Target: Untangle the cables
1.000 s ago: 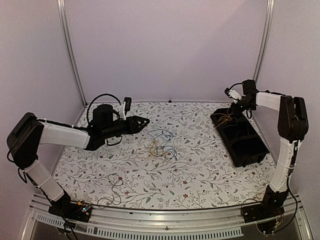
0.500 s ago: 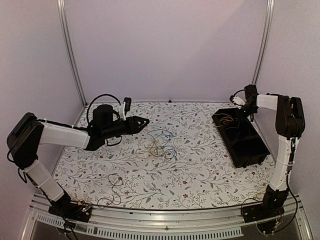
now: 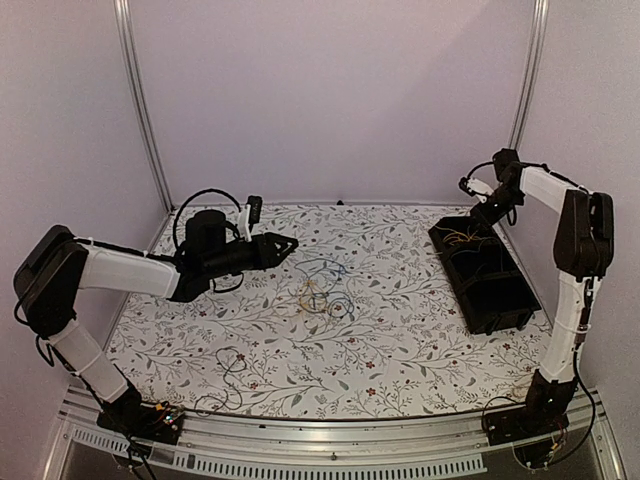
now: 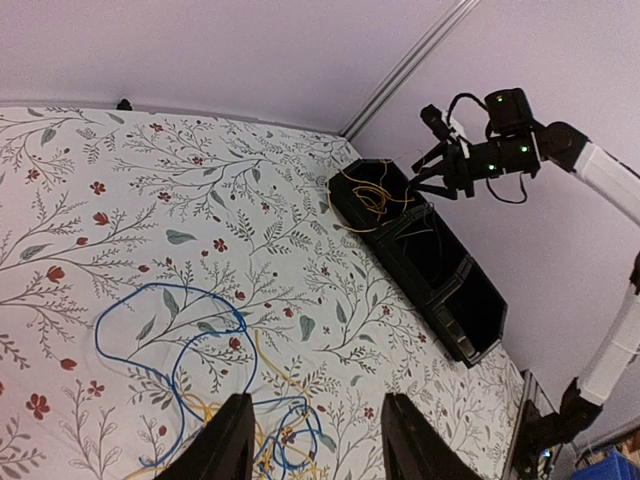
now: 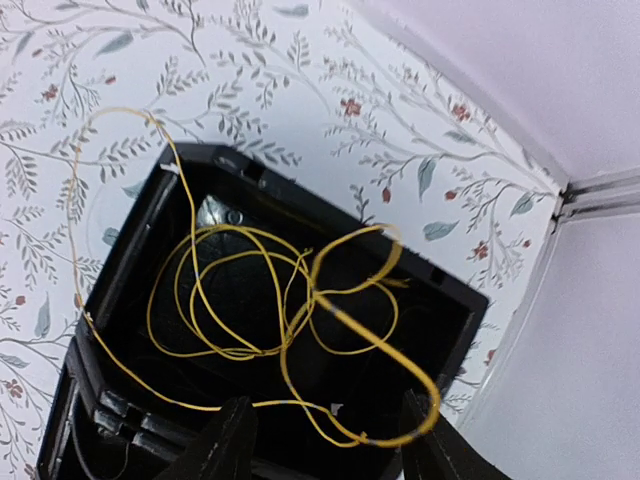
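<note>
The cables lie as a loose blue and yellow tangle [image 3: 320,295] in the middle of the table; its blue loops [image 4: 175,350] show just ahead of my left fingers. My left gripper [image 3: 285,243] [image 4: 315,420] hovers to the left of the tangle, open and holding nothing. A separate yellow cable [image 5: 250,300] [image 4: 370,195] is coiled in the far compartment of the black bin [image 3: 490,290]. One blurred loop of it rises close to my right fingers. My right gripper [image 3: 487,212] [image 5: 325,430] hangs open above that compartment.
The black bin [image 5: 300,195] [image 4: 460,310] runs along the table's right side, near the back right frame post. A thin dark wire [image 3: 228,375] lies at the front left of the table. My left arm's thick black cable loops over its wrist [image 3: 205,200].
My right gripper has gone from shut to open, letting go of the yellow cable over the bin, and its wrist has shifted slightly back and right. The left arm has not moved.
</note>
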`<state>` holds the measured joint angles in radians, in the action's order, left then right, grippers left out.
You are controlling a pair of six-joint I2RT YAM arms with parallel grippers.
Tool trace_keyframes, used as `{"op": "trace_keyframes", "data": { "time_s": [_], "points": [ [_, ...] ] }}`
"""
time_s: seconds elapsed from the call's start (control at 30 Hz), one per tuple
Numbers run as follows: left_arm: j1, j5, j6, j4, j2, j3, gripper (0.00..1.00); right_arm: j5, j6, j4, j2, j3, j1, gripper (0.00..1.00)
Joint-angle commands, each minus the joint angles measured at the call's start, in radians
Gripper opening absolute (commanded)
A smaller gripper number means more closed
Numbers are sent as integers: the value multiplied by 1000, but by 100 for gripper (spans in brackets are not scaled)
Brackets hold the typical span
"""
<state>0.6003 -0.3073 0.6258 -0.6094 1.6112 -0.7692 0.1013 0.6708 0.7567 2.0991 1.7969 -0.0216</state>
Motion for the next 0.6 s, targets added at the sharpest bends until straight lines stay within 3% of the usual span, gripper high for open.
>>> {"op": "trace_keyframes", "data": {
  "time_s": [0.0,0.17,0.33,0.57],
  "points": [
    [6,-10,4,-44,10,5,47,29,-8,128,-119,166,38,55],
    [6,-20,18,-64,28,-5,46,6,-10,113,-109,136,130,54],
    [6,-14,5,-43,7,-3,46,20,-29,106,-8,133,210,50],
    [4,4,-9,-18,-20,14,46,26,-53,92,128,124,278,51]
  ]
}}
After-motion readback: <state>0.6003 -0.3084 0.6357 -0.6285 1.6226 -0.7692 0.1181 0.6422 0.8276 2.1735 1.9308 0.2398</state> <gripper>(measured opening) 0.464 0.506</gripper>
